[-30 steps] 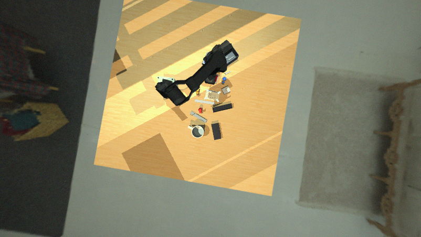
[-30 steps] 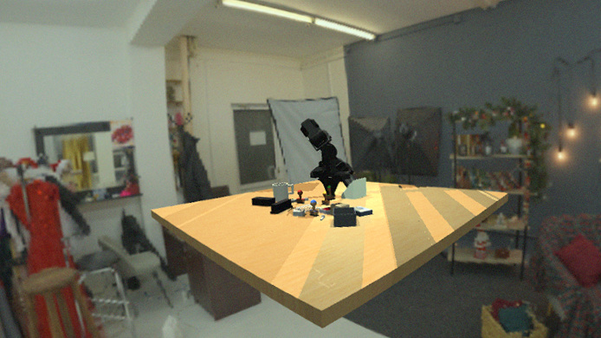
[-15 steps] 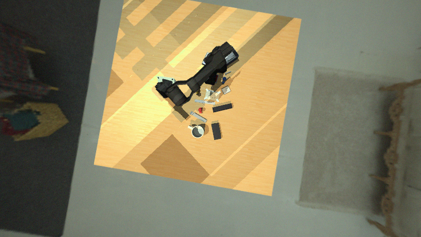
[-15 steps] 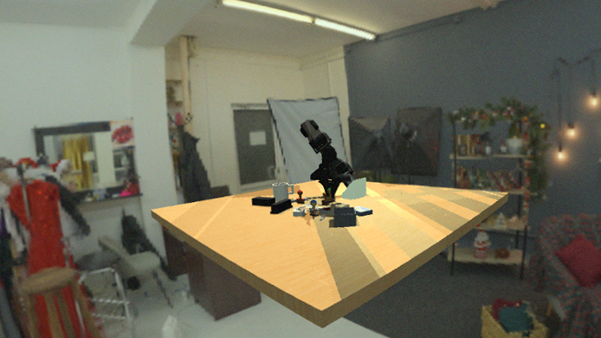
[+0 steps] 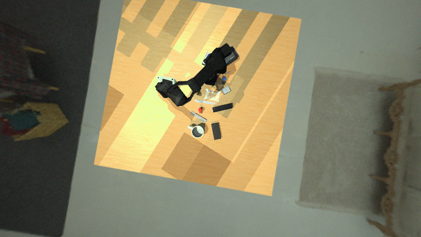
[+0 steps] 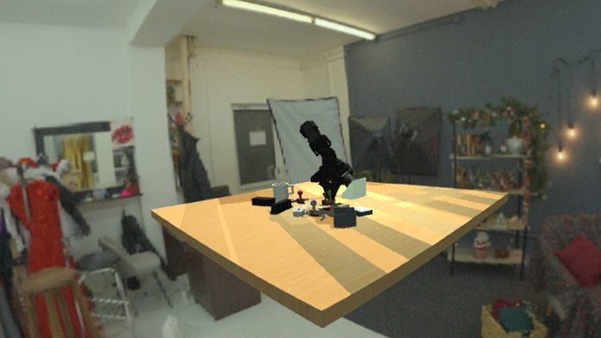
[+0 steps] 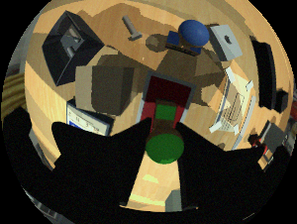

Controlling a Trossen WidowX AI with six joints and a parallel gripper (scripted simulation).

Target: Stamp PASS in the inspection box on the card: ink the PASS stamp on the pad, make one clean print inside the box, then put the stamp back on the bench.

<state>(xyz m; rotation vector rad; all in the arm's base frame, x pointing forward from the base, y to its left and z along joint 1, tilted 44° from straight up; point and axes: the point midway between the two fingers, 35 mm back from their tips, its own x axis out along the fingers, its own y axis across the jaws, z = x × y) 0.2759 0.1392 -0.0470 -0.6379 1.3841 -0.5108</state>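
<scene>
The green-knobbed stamp (image 7: 164,149) is upright between the fingers of my gripper (image 7: 163,124) (image 6: 328,198), which is shut on it. The red ink pad (image 7: 169,90) (image 5: 217,77) lies open below, and the stamp's base overlaps its near part in the wrist view. Whether the base touches the pad cannot be told. The stamp's face and its lettering are hidden. The card (image 7: 232,109) (image 5: 212,95) lies right of the pad in the wrist view, with white pieces at its corners. Whether its box holds a print is too small to tell.
A blue-knobbed stamp (image 7: 193,33) (image 5: 224,78) and a grey plate (image 7: 226,43) (image 5: 226,89) are near the card. A red-knobbed stamp (image 5: 200,109), a mug (image 5: 197,131) and black blocks (image 5: 222,107) (image 5: 216,130) stand beyond. A dark tray (image 7: 71,47) is at the wrist view's upper left.
</scene>
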